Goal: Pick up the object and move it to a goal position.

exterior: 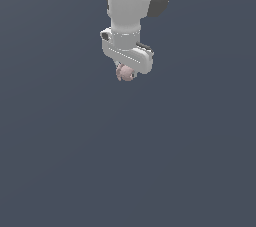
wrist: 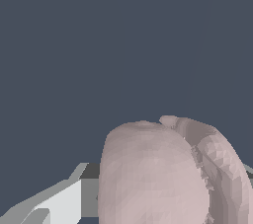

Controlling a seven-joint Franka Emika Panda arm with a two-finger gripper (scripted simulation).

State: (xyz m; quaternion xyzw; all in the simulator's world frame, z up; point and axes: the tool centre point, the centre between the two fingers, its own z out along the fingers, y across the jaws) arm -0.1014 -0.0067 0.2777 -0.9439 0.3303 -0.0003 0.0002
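Since the pink object (exterior: 125, 73) sits tucked right under the claw (exterior: 126, 71), around 12 o'clock in the exterior view, it's probably clamped for carrying, though the fingers themselves are hidden.

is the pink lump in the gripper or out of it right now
In it. The pink lump sits at the tip of the gripper and fills the wrist view.

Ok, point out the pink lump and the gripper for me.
pink lump (wrist: 153, 173), wrist view, on its rounded body.
gripper (exterior: 126, 72), exterior view, at the fingertips around the lump.
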